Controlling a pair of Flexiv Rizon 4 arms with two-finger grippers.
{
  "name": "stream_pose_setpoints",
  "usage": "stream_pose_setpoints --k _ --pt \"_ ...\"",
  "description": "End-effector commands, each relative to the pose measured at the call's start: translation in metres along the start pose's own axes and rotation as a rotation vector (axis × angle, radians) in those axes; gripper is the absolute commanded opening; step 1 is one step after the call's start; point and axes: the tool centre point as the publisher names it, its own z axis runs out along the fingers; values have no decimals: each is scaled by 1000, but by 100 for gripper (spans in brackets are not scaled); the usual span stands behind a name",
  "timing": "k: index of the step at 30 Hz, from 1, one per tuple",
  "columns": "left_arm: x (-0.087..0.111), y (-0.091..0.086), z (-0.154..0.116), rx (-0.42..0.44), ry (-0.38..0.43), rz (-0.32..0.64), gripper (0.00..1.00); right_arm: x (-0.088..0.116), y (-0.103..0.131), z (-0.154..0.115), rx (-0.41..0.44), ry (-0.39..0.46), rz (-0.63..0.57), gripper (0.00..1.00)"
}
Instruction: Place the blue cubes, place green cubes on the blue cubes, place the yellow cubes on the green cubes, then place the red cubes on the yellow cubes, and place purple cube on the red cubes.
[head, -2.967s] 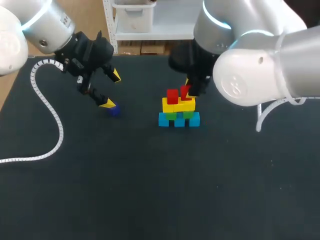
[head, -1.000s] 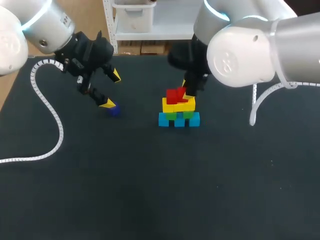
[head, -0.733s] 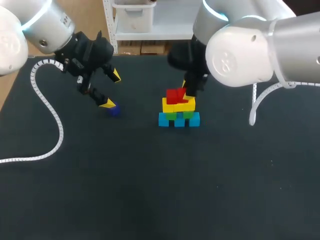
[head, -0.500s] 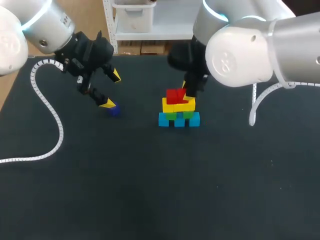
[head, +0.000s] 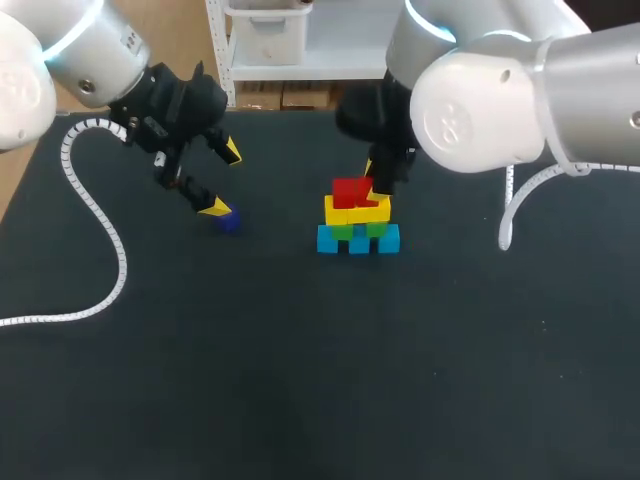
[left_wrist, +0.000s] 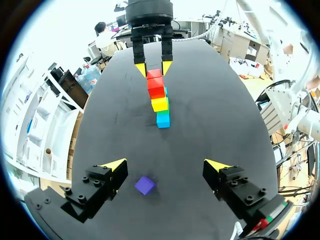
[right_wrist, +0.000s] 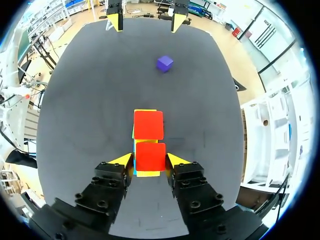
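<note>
The stack stands mid-table: blue cubes (head: 358, 240) at the bottom, then green cubes (head: 361, 229), yellow cubes (head: 356, 210) and two red cubes side by side on top. One red cube (right_wrist: 148, 125) lies ahead of my right gripper (right_wrist: 149, 161). The other red cube (right_wrist: 150, 156) rests on the yellow layer between that gripper's fingers, which stand open with a slim gap on each side. The purple cube (head: 229, 222) lies alone to the stack's left, just under my left gripper (head: 223, 180). In the left wrist view that gripper (left_wrist: 167, 165) is wide open above the purple cube (left_wrist: 145, 185).
A white coiled cable (head: 100, 230) curls over the table's left side. Another white cable (head: 520, 215) hangs at the right, beside my right arm. The dark tabletop (head: 330, 370) in front of the stack is bare.
My right gripper brought the second red cube down from a tilted hold onto the yellow layer beside the first, and its fingers have just eased apart. My left arm has not moved.
</note>
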Motion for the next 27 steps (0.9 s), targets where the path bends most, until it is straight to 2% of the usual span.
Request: stream_pose_setpoints --k 1,3,4,5,6,11,16,17,18,20,21,22,27 --pt "1 1 0 1 -2 3 100 0 -1 0 -2 -2 -1 45" --pt "1 1 0 1 -2 3 100 0 -1 0 -2 -5 -3 49" --pt "1 1 0 1 -2 3 100 -1 -2 0 -2 -8 -5 62" --pt "1 1 0 1 -2 3 100 -2 -1 -2 -1 -12 -9 94" --pt "1 1 0 1 -2 3 100 -3 -1 -4 -1 -13 -10 100" --pt "1 1 0 1 -2 3 100 -2 5 -16 4 -37 -14 100" --pt "1 1 0 1 -2 3 100 8 11 -22 -1 -40 -20 100" --pt "1 1 0 1 -2 3 100 10 12 -24 -5 -34 -19 98" --pt "1 1 0 1 -2 3 100 13 12 -26 -5 -29 -18 80" --pt "1 1 0 1 -2 3 100 18 13 -27 1 -17 -13 42" --pt "1 1 0 1 -2 3 100 21 12 -28 1 -11 -9 9" --pt "1 1 0 1 -2 3 100 23 12 -28 7 -8 -9 0" --pt "1 1 0 1 -2 3 100 29 10 -25 9 -3 -2 0"
